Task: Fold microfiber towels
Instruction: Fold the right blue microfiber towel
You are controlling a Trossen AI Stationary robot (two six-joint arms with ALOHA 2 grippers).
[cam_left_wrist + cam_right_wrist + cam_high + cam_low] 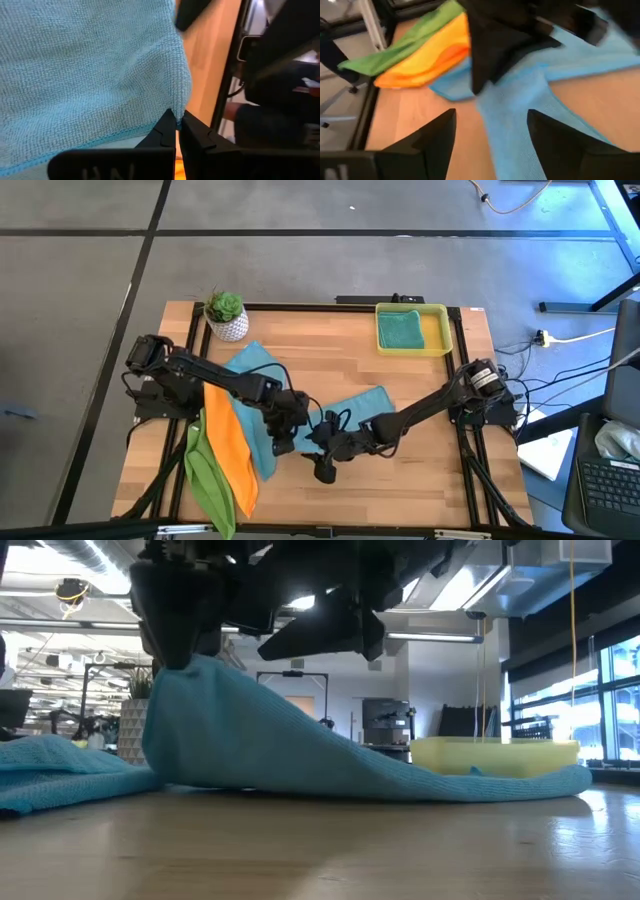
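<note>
1. At table centre, near edge: light-blue towel [360,405] mid-fold, one corner lifted, rest trailing flat toward the far right.
2. Left gripper [177,120] clamped on that corner; fine looped microfiber pile, stitched hem.
3. Right gripper [492,132] just beside, fingers spread, holding nothing.
4. Next, probably: let go of pinched corner about where it is.
5. Left: orange towel [232,442] and green towel [208,480] waiting, limp, overlapped. Far right: yellow tray [436,330] holding a folded teal towel [400,330].
</note>
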